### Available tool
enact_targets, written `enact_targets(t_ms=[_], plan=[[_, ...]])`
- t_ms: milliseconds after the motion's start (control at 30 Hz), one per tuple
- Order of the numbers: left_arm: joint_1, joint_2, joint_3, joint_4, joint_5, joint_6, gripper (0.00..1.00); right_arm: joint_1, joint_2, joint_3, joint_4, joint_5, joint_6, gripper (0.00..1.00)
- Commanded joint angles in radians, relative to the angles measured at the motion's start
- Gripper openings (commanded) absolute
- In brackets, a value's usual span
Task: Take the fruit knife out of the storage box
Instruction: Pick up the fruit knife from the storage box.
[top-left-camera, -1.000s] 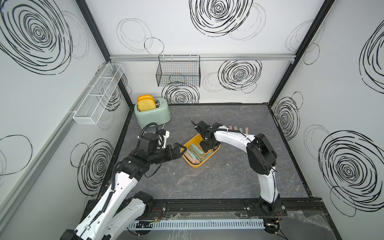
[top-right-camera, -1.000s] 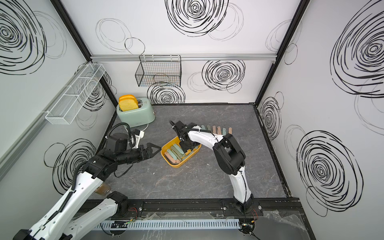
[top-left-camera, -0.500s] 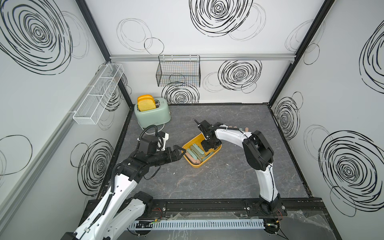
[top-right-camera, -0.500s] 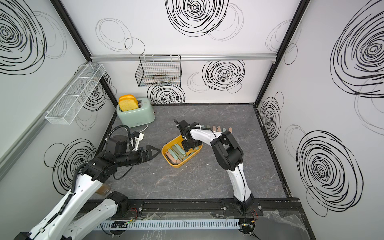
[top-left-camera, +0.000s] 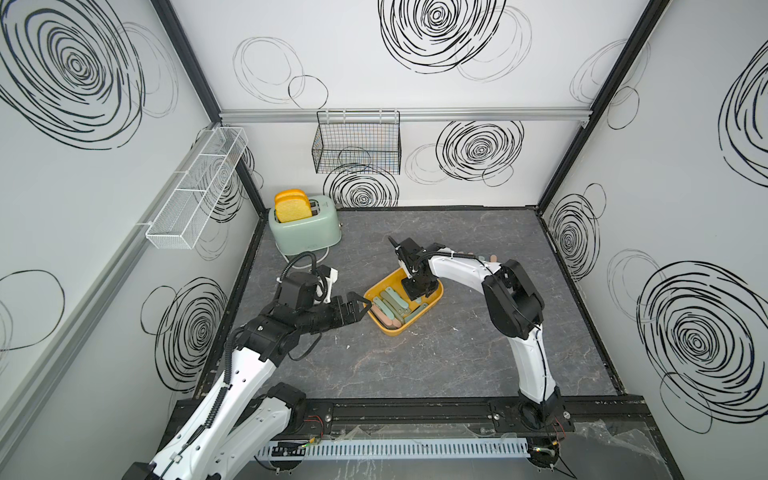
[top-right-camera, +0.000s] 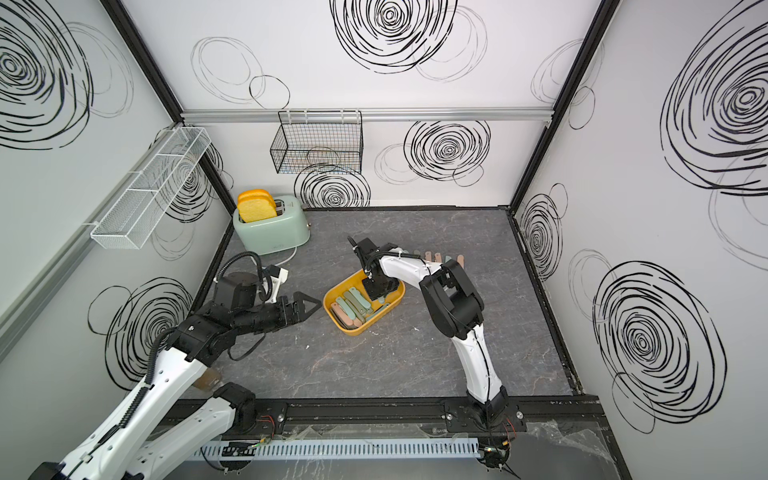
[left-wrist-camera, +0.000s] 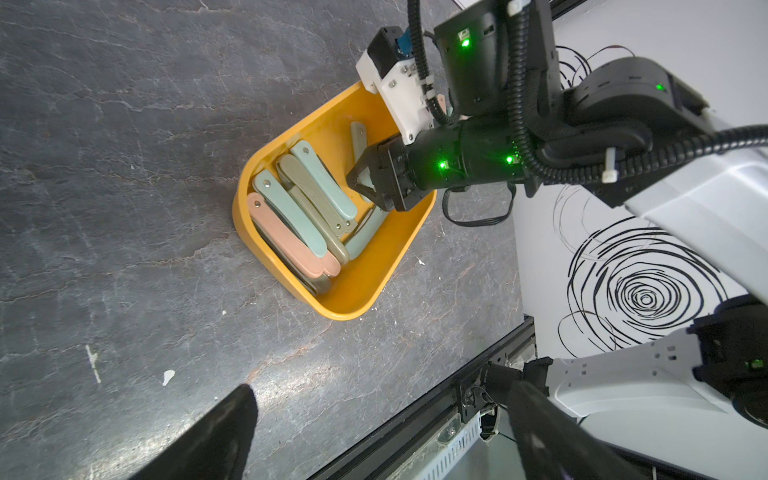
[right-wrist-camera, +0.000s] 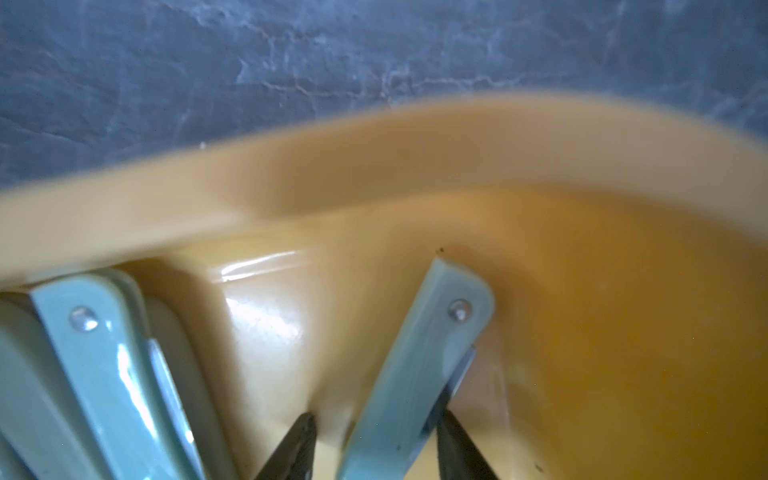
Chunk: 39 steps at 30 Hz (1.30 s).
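In storage box (left-wrist-camera: 374, 286), right gripper (right-wrist-camera: 374, 419) jaws just narrowed around green fruit knife (right-wrist-camera: 419, 361), pinch unconfirmed; left gripper (top-left-camera: 360, 305) spread beside box; lift next.

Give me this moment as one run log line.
phase: grasp | right gripper: fingers straddling pale green knife inside storage box | left gripper: open, beside box | other knives: some in box, others on table
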Motion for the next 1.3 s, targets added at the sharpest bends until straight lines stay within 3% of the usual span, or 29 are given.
enact_targets(t_ms=[0, 200, 367, 967, 1267], plan=[[0.009, 0.009, -0.002, 0.047, 0.003, -0.003, 0.98, -0.010, 0.083, 0.023, -0.050, -0.010, -0.010, 0.41], [0.008, 0.029, 0.012, 0.046, 0.007, 0.009, 0.98, -0.018, 0.121, 0.090, -0.088, -0.005, -0.014, 0.28], [0.010, 0.051, 0.034, 0.046, 0.009, 0.020, 0.98, -0.018, 0.108, 0.113, -0.103, 0.002, -0.014, 0.24], [0.005, 0.202, 0.123, 0.176, 0.026, -0.010, 0.98, -0.018, -0.049, 0.144, -0.158, -0.009, 0.022, 0.24], [-0.053, 0.276, 0.132, 0.276, 0.002, -0.062, 0.98, -0.024, -0.089, 0.181, -0.183, -0.008, 0.032, 0.24]])
